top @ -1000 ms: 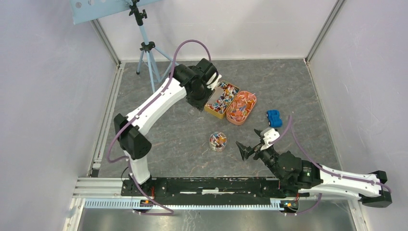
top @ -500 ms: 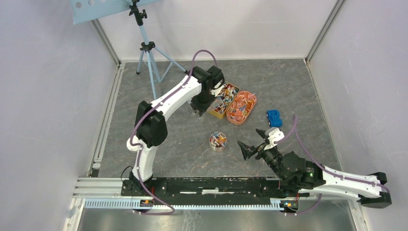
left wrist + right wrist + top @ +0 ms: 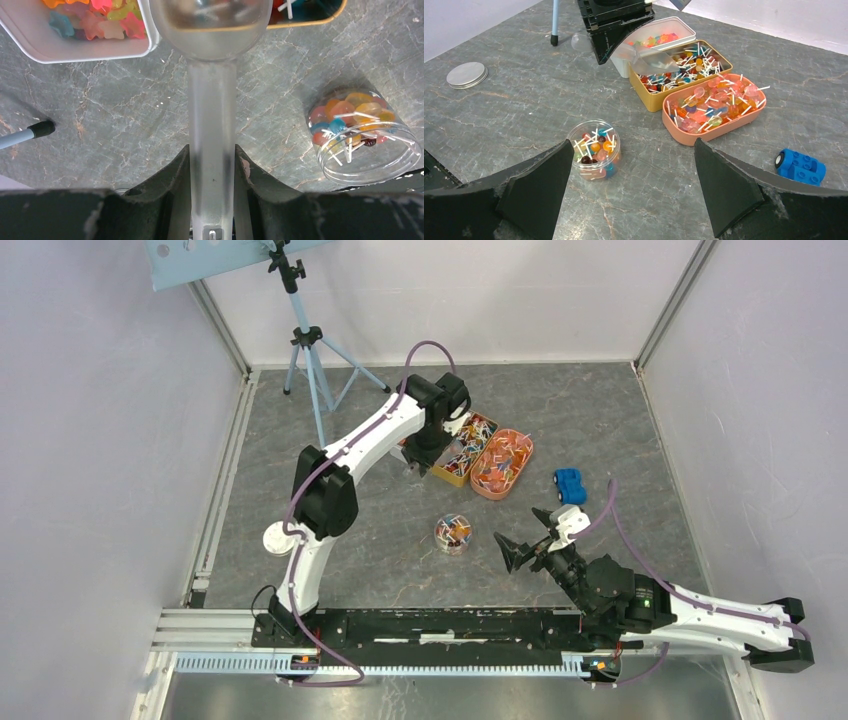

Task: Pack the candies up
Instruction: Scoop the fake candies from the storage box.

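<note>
My left gripper (image 3: 212,150) is shut on the handle of a translucent scoop (image 3: 212,30). The scoop's bowl hovers at the near end of the yellow tray (image 3: 681,65) of stick candies, next to the white tray (image 3: 75,30) of star-shaped gummies. An orange tray (image 3: 714,107) beside them holds pink and orange stick candies. A clear jar (image 3: 594,150), partly filled with mixed candies, stands on the table in front of the trays. My right gripper (image 3: 634,142) is open and empty, well above the table just right of the jar (image 3: 453,533).
A blue toy car (image 3: 570,485) sits right of the trays. A metal lid (image 3: 467,75) lies to the left, near the left arm. A blue tripod (image 3: 305,340) stands at the back left. Walls enclose the table.
The left arm has swung and lowered, bringing the scoop down to the near end of the yellow tray. The right gripper has barely moved.
</note>
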Robot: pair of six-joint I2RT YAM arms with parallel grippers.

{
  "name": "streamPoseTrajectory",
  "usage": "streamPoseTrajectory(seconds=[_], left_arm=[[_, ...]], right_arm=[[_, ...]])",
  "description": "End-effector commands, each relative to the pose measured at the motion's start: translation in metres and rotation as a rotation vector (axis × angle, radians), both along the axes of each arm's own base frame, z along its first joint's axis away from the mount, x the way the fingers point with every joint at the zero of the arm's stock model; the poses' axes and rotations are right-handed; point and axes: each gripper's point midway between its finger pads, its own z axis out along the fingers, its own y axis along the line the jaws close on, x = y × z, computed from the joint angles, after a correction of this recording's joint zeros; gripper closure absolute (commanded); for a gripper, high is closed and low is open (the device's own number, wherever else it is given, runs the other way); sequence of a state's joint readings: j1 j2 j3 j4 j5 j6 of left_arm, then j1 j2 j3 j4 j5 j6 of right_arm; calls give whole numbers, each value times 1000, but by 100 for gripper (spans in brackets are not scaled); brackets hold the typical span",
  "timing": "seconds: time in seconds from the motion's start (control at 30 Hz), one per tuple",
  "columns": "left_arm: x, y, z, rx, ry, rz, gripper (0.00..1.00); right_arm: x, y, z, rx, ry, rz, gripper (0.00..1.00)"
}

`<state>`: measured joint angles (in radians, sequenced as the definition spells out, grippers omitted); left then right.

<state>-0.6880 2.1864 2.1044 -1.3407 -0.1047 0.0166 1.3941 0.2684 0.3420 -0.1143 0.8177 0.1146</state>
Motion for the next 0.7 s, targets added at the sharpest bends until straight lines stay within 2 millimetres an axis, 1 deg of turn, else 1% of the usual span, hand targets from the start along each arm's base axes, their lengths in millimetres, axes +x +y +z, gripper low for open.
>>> streamPoseTrajectory(seconds=[0.0, 0.43, 0.67], left_arm=[[17, -3, 5, -26, -32, -31, 98], [34, -16, -4, -59, -36, -35, 98], [42, -24, -13, -76, -37, -36, 98]], right_arm=[[2, -2, 16, 40, -14, -16, 2], [2, -3, 21, 42, -22, -19, 2], [2, -6, 24, 34, -22, -25, 2]])
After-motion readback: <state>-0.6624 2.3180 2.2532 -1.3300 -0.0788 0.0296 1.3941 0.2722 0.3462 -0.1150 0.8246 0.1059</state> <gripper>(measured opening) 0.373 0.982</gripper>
